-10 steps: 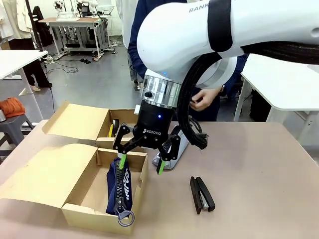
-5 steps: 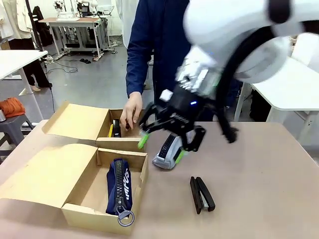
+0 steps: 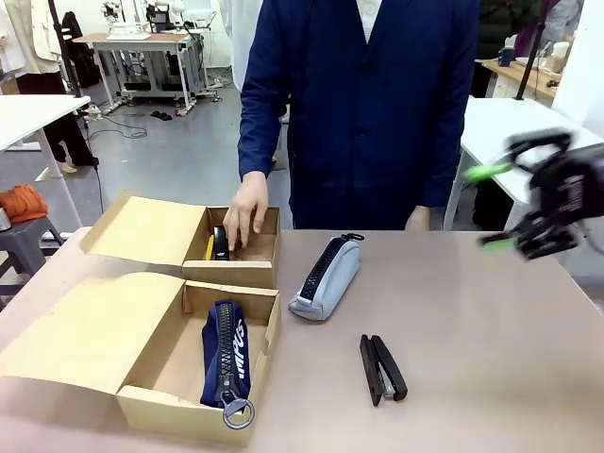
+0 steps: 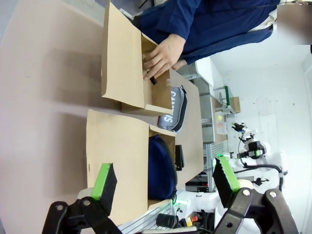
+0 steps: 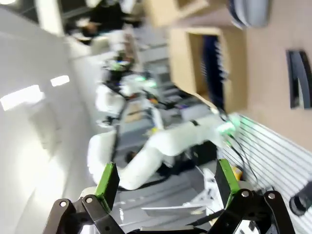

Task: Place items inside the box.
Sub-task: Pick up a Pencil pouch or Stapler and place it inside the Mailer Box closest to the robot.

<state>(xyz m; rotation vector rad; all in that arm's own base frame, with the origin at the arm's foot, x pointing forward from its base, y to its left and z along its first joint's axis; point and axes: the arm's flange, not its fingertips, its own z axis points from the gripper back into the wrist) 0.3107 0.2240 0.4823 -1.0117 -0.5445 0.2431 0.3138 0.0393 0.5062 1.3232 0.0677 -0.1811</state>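
Note:
The navy pencil case [image 3: 225, 354] lies in the near box [image 3: 272, 326], zip up. On the bare table rests the grey pencil case [image 3: 326, 276], with the black stapler [image 3: 382, 368] nearer me. A person's hand [image 3: 243, 212] reaches into the far box [image 3: 231, 275], where the yellow utility knife [image 3: 209, 247] and a dark slim item [image 3: 220, 243] show. My right gripper [image 3: 493, 208], blurred, hangs open and empty high at the right edge. In the left wrist view my left gripper [image 4: 165, 178] is open and empty, well back from the navy case [image 4: 161, 168] and grey case [image 4: 174, 103].
Both boxes have their cardboard lids [image 3: 80, 330] folded out to the left. The person in a navy coat [image 3: 368, 104] stands at the table's far edge. White tables [image 3: 533, 160] stand beyond on the right. The right wrist view is blurred; the stapler [image 5: 300, 78] shows in it.
My right arm has swung away from over the near box, up and off to the right. The person's hand has come down into the far box.

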